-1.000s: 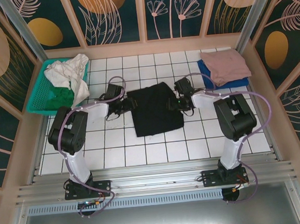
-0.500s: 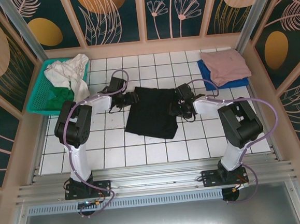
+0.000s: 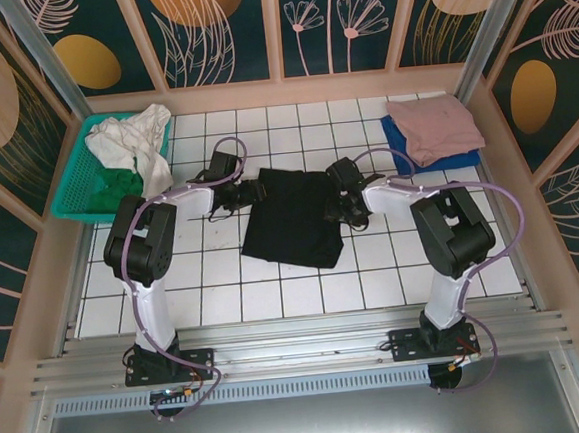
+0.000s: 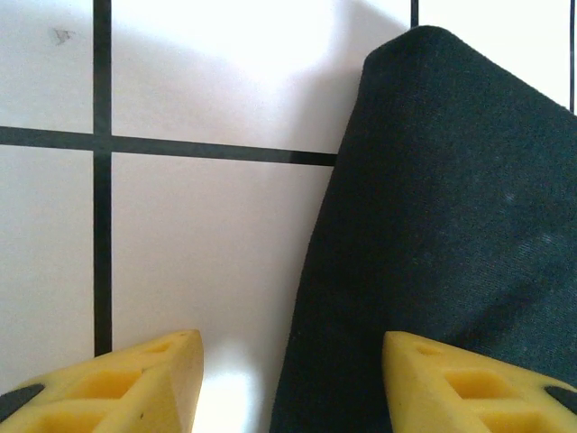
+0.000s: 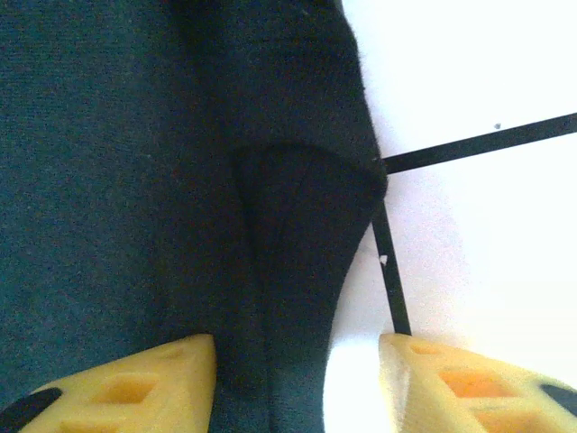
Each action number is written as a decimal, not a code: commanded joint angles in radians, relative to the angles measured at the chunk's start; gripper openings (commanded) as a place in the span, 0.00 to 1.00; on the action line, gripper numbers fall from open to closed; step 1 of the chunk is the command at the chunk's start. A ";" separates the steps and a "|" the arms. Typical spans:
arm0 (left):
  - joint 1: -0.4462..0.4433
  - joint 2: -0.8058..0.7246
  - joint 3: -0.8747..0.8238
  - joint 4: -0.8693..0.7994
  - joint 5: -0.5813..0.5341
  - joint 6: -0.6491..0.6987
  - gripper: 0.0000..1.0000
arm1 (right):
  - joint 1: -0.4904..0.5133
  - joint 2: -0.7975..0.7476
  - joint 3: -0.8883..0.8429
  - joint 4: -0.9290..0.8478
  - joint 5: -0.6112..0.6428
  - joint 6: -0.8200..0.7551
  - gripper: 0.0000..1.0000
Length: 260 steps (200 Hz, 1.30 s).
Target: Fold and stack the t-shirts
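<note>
While the black t-shirt (image 3: 292,216) lies flat on the middle of the tiled table (image 3: 225,292), the left gripper (image 3: 257,191) straddles its left edge and the right gripper (image 3: 337,206) its right edge. Both have their fingers half apart and clamp nothing. The pink t-shirt (image 3: 431,125) lies on the blue t-shirt (image 3: 399,136) in the far right corner.

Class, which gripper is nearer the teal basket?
Left. The left gripper sits at the black t-shirt edge nearest the basket; the right gripper sits at its opposite edge.

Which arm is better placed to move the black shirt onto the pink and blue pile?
Right, probably: the right tool stands open over the right edge of the black shirt, and the pile lies on that side.
</note>
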 commanded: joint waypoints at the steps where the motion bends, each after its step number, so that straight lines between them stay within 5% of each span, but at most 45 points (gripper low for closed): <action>1: -0.001 0.014 -0.015 -0.012 0.037 0.008 0.54 | 0.025 0.073 0.029 0.139 -0.035 -0.001 0.47; 47: -0.001 0.037 -0.014 0.001 0.054 0.005 0.51 | 0.030 0.068 0.001 0.287 -0.233 -0.002 0.39; 72: -0.001 0.047 0.000 -0.006 0.056 0.009 0.50 | 0.040 0.070 0.022 0.269 -0.195 -0.015 0.38; 143: -0.001 0.064 0.014 -0.014 0.067 0.017 0.49 | 0.039 0.086 0.020 0.269 -0.195 -0.039 0.58; 203: -0.001 0.064 0.020 -0.026 0.062 0.019 0.48 | -0.014 -0.042 -0.154 0.542 -0.406 0.018 0.56; 260: -0.001 0.061 0.017 -0.032 0.062 0.016 0.46 | -0.031 -0.106 -0.181 0.518 -0.369 0.001 0.40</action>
